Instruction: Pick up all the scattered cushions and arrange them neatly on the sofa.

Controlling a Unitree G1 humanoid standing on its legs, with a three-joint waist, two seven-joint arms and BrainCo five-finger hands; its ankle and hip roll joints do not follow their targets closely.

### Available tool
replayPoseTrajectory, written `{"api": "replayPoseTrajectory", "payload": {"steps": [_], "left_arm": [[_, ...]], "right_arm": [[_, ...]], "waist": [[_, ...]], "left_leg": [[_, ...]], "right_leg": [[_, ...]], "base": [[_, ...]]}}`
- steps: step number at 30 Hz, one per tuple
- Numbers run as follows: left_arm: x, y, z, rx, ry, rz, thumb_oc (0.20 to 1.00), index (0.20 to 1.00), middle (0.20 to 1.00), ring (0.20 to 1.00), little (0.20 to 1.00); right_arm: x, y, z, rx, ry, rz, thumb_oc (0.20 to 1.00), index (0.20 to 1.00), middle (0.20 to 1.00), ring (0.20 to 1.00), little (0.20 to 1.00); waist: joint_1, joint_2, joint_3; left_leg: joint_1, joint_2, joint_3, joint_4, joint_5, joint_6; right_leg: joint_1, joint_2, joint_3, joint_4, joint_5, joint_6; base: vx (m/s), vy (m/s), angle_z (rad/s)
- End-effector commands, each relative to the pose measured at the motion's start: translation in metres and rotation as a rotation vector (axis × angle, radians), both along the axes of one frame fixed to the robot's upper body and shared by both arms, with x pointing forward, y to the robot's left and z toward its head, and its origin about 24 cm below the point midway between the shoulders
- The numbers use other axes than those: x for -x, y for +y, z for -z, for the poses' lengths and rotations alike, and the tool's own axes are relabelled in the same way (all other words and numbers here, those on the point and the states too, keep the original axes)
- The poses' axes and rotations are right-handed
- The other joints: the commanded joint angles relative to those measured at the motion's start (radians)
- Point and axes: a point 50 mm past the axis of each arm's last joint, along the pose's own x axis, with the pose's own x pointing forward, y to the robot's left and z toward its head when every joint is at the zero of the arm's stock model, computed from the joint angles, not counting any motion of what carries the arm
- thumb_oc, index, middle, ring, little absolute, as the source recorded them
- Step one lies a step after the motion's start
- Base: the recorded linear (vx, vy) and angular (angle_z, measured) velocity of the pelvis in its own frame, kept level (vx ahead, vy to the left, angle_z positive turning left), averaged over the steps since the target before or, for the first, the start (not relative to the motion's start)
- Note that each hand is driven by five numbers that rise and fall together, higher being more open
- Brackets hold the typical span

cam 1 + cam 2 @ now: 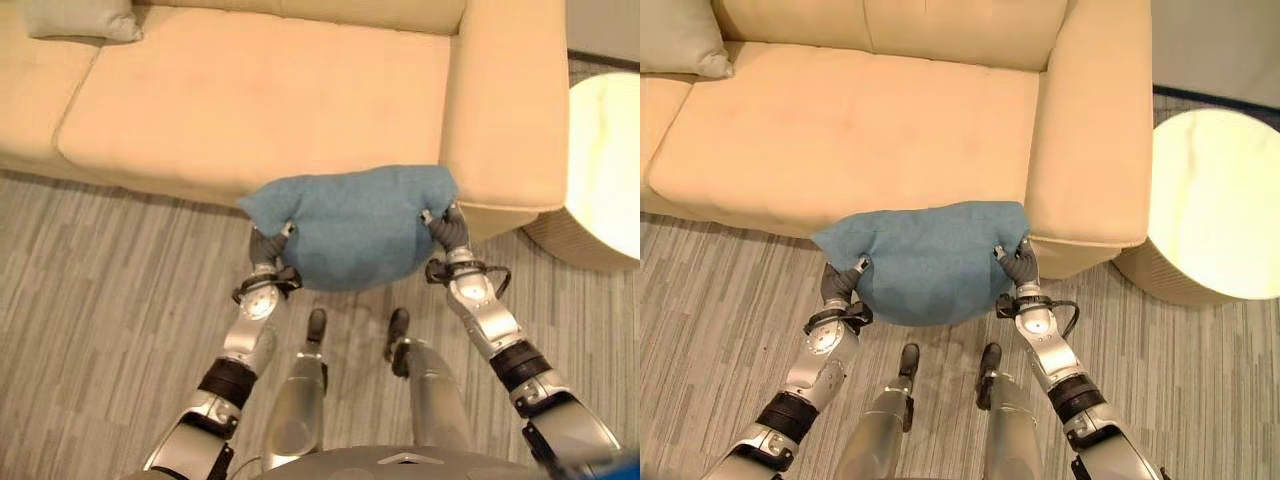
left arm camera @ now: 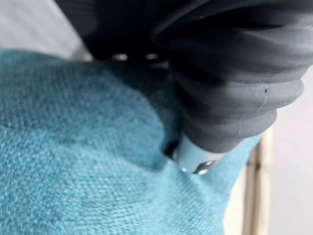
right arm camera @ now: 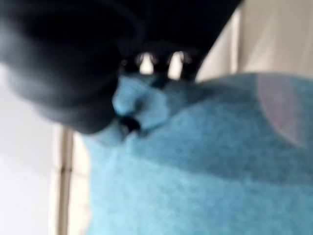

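Blue cushion (image 1: 350,228) is held up off the floor, in front of the sofa's (image 1: 250,110) front edge, just beside the right armrest (image 1: 510,100). Carried between both arms, one at each lower side, so it hangs wide and level, probably to set it down flat on the seat instead of dropping it crooked. Left robot hand (image 1: 268,245) is clenched into the fabric at the cushion's left side; the left wrist view shows cloth bunched around a finger. Right robot hand (image 1: 1018,264) pinches the right side the same way; the right wrist view shows fabric puckered where it grips. Two-handed grip makes sense: the cushion is soft and would sag from one corner. Seat ahead is bare, good landing spot. A grey-green cushion (image 1: 80,20) already sits farther left on the sofa, against the back. Round pale pouf (image 1: 1210,205) stands on the striped grey floor (image 1: 100,300), right of the armrest, clear of the carry path. Judged stage: mid-carry, placement not yet done.
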Motion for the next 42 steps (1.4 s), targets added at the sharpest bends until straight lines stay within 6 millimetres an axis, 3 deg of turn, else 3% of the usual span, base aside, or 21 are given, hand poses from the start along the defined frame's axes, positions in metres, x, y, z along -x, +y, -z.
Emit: {"api": "replayPoseTrajectory", "payload": {"steps": [1, 6, 8, 11, 12, 13, 15, 16, 18, 19, 22, 25, 28, 29, 32, 34, 35, 38, 40, 41, 42], "left_arm": [[-0.005, -0.029, -0.038, -0.012, -0.224, 0.184, 0.200, 0.200, 0.200, 0.200, 0.200], [0.007, -0.030, -0.020, -0.042, -0.158, 0.228, 0.200, 0.200, 0.200, 0.200, 0.200], [0.014, -0.022, -0.015, -0.047, -0.141, 0.214, 0.200, 0.200, 0.200, 0.200, 0.200], [0.021, -0.020, -0.007, -0.038, -0.106, 0.217, 0.200, 0.200, 0.200, 0.200, 0.200], [0.023, -0.018, -0.007, -0.048, -0.104, 0.217, 0.200, 0.200, 0.200, 0.200, 0.200], [0.023, -0.018, -0.007, -0.048, -0.104, 0.217, 0.200, 0.200, 0.200, 0.200, 0.200], [0.025, -0.017, -0.004, -0.059, -0.092, 0.223, 0.200, 0.200, 0.200, 0.200, 0.200], [0.023, -0.015, -0.005, -0.073, -0.098, 0.221, 0.200, 0.200, 0.200, 0.200, 0.200], [0.023, -0.015, -0.005, -0.089, -0.097, 0.221, 0.200, 0.200, 0.200, 0.200, 0.200], [0.022, -0.015, -0.006, -0.091, -0.101, 0.218, 0.200, 0.200, 0.200, 0.200, 0.200], [0.022, -0.016, -0.006, -0.090, -0.101, 0.225, 0.200, 0.200, 0.200, 0.200, 0.200], [0.017, -0.018, -0.012, -0.107, -0.118, 0.232, 0.200, 0.200, 0.200, 0.200, 0.200], [0.016, -0.020, -0.010, -0.106, -0.113, 0.239, 0.200, 0.200, 0.200, 0.200, 0.200], [0.016, -0.022, -0.010, -0.093, -0.114, 0.243, 0.200, 0.200, 0.200, 0.200, 0.200], [0.015, -0.027, -0.013, -0.069, -0.129, 0.261, 0.200, 0.200, 0.200, 0.200, 0.200], [0.014, -0.029, -0.014, -0.060, -0.134, 0.267, 0.200, 0.200, 0.200, 0.200, 0.200], [0.014, -0.028, -0.015, -0.058, -0.134, 0.263, 0.200, 0.200, 0.200, 0.200, 0.200], [0.015, -0.026, -0.014, -0.072, -0.128, 0.264, 0.200, 0.200, 0.200, 0.200, 0.200], [0.016, -0.027, -0.012, -0.081, -0.119, 0.268, 0.200, 0.200, 0.200, 0.200, 0.200], [0.016, -0.027, -0.012, -0.081, -0.119, 0.268, 0.200, 0.200, 0.200, 0.200, 0.200], [0.015, -0.026, -0.016, -0.081, -0.132, 0.263, 0.200, 0.200, 0.200, 0.200, 0.200]], "right_arm": [[0.002, 0.024, -0.039, -0.033, -0.216, -0.143, 0.200, 0.200, 0.200, 0.200, 0.200], [0.010, 0.012, -0.023, -0.032, -0.158, -0.101, 0.200, 0.200, 0.200, 0.200, 0.200], [0.010, 0.019, -0.019, -0.031, -0.138, -0.128, 0.200, 0.200, 0.200, 0.200, 0.200], [0.012, 0.020, -0.015, -0.039, -0.118, -0.130, 0.200, 0.200, 0.200, 0.200, 0.200], [0.012, 0.023, -0.013, -0.032, -0.111, -0.144, 0.200, 0.200, 0.200, 0.200, 0.200], [0.012, 0.023, -0.013, -0.033, -0.111, -0.144, 0.200, 0.200, 0.200, 0.200, 0.200], [0.013, 0.025, -0.011, -0.037, -0.099, -0.147, 0.200, 0.200, 0.200, 0.200, 0.200], [0.012, 0.028, -0.013, -0.035, -0.107, -0.154, 0.200, 0.200, 0.200, 0.200, 0.200], [0.012, 0.030, -0.014, -0.039, -0.114, -0.160, 0.200, 0.200, 0.200, 0.200, 0.200], [0.012, 0.028, -0.014, -0.041, -0.113, -0.158, 0.200, 0.200, 0.200, 0.200, 0.200], [0.010, 0.027, -0.015, -0.044, -0.112, -0.154, 0.200, 0.200, 0.200, 0.200, 0.200], [0.007, 0.026, -0.018, -0.055, -0.121, -0.147, 0.200, 0.200, 0.200, 0.200, 0.200], [0.007, 0.023, -0.019, -0.052, -0.127, -0.147, 0.200, 0.200, 0.200, 0.200, 0.200], [0.007, 0.020, -0.020, -0.050, -0.133, -0.134, 0.200, 0.200, 0.200, 0.200, 0.200], [0.007, 0.015, -0.020, -0.063, -0.133, -0.120, 0.200, 0.200, 0.200, 0.200, 0.200], [0.006, 0.016, -0.021, -0.059, -0.135, -0.121, 0.200, 0.200, 0.200, 0.200, 0.200], [0.006, 0.017, -0.022, -0.063, -0.135, -0.122, 0.200, 0.200, 0.200, 0.200, 0.200], [0.005, 0.019, -0.021, -0.065, -0.133, -0.126, 0.200, 0.200, 0.200, 0.200, 0.200], [0.006, 0.020, -0.019, -0.061, -0.123, -0.127, 0.200, 0.200, 0.200, 0.200, 0.200], [0.006, 0.020, -0.019, -0.061, -0.123, -0.127, 0.200, 0.200, 0.200, 0.200, 0.200], [0.006, 0.022, -0.017, -0.060, -0.118, -0.123, 0.200, 0.200, 0.200, 0.200, 0.200]], "waist": [[-0.010, -0.039, -0.096], [-0.004, -0.046, -0.162], [0.030, -0.062, -0.185], [0.052, -0.073, -0.197], [0.069, -0.071, -0.193], [0.070, -0.071, -0.192], [0.070, -0.073, -0.185], [0.067, -0.062, -0.173], [0.055, -0.055, -0.171], [0.046, -0.056, -0.176], [0.029, -0.062, -0.179], [0.003, -0.079, -0.171], [-0.002, -0.101, -0.189], [-0.011, -0.103, -0.193], [-0.012, -0.119, -0.191], [-0.003, -0.122, -0.181], [0.002, -0.128, -0.177], [0.018, -0.131, -0.188], [0.021, -0.124, -0.199], [0.021, -0.124, -0.199], [0.049, -0.119, -0.195]], "left_leg": [[0.032, 0.007, 0.109, 0.057, 0.005, -0.031], [0.108, -0.016, 0.201, -0.073, 0.043, -0.009], [0.165, -0.048, 0.165, -0.073, -0.010, 0.029], [0.197, -0.059, 0.170, -0.067, -0.039, 0.055], [0.220, -0.081, 0.150, -0.062, -0.060, 0.080], [0.221, -0.082, 0.151, -0.063, -0.060, 0.080], [0.232, -0.093, 0.151, -0.063, -0.067, 0.103], [0.243, -0.099, 0.139, -0.057, -0.076, 0.126], [0.260, -0.097, 0.117, -0.056, -0.087, 0.137], [0.278, -0.102, 0.095, -0.069, -0.090, 0.140], [0.300, -0.110, 0.069, -0.090, -0.093, 0.138], [0.325, -0.132, 0.033, -0.088, -0.113, 0.131], [0.326, -0.149, 0.025, -0.035, -0.150, 0.114], [0.316, -0.143, 0.034, 0.016, -0.149, 0.093], [0.208, -0.118, 0.079, 0.245, -0.092, 0.023], [0.172, -0.115, 0.087, 0.302, -0.081, 0.016], [0.140, -0.080, 0.135, 0.278, -0.095, 0.040], [0.128, -0.073, 0.155, 0.127, -0.110, 0.066], [0.115, -0.059, 0.165, 0.018, -0.042, 0.065], [0.115, -0.059, 0.166, 0.018, -0.042, 0.065], [0.056, -0.054, 0.145, -0.006, 0.029, 0.050]], "right_leg": [[0.215, 0.030, -0.037, -0.251, 0.048, 0.097], [0.314, 0.045, -0.085, -0.318, 0.073, 0.119], [0.352, 0.036, -0.059, -0.309, 0.075, 0.131], [0.375, 0.015, -0.042, -0.280, 0.073, 0.147], [0.360, -0.013, -0.022, -0.198, 0.095, 0.164], [0.359, -0.014, -0.020, -0.194, 0.093, 0.165], [0.324, -0.046, 0.007, -0.094, 0.165, 0.192], [0.281, -0.057, 0.045, 0.015, 0.202, 0.200], [0.224, -0.018, 0.111, 0.067, 0.175, 0.185], [0.187, 0.015, 0.145, 0.027, 0.156, 0.170], [0.159, 0.056, 0.166, -0.080, 0.142, 0.154], [0.127, 0.084, 0.170, -0.226, 0.183, 0.158], [0.213, 0.092, 0.183, -0.295, 0.174, 0.151], [0.238, 0.109, 0.202, -0.302, 0.162, 0.136], [0.301, 0.097, 0.156, -0.341, 0.155, 0.113], [0.316, 0.093, 0.145, -0.347, 0.150, 0.106], [0.334, 0.088, 0.130, -0.352, 0.134, 0.102], [0.357, 0.090, 0.134, -0.370, 0.122, 0.110], [0.374, 0.103, 0.138, -0.378, 0.110, 0.114], [0.374, 0.102, 0.138, -0.378, 0.110, 0.114], [0.407, 0.120, 0.161, -0.372, 0.083, 0.106]], "base": [[0.20, 0.000, 0.57], [0.18, 0.061, 0.48], [0.24, 0.210, 0.12], [0.17, 0.224, -0.26], [0.11, 0.257, -0.05], [0.08, 0.252, -0.04], [0.03, 0.223, -0.01], [0.07, 0.280, 0.05], [0.14, 0.201, -0.02], [0.14, 0.084, 0.06], [0.18, 0.009, 0.00], [0.21, -0.012, 0.37], [0.25, -0.038, 0.72], [0.17, -0.032, 0.71], [0.16, -0.069, 0.56], [0.06, -0.039, 0.43], [0.12, -0.024, 0.09], [0.20, 0.020, 0.03], [0.19, 0.060, 0.06], [0.29, 0.135, -0.02], [0.21, 0.107, -0.05]]}}
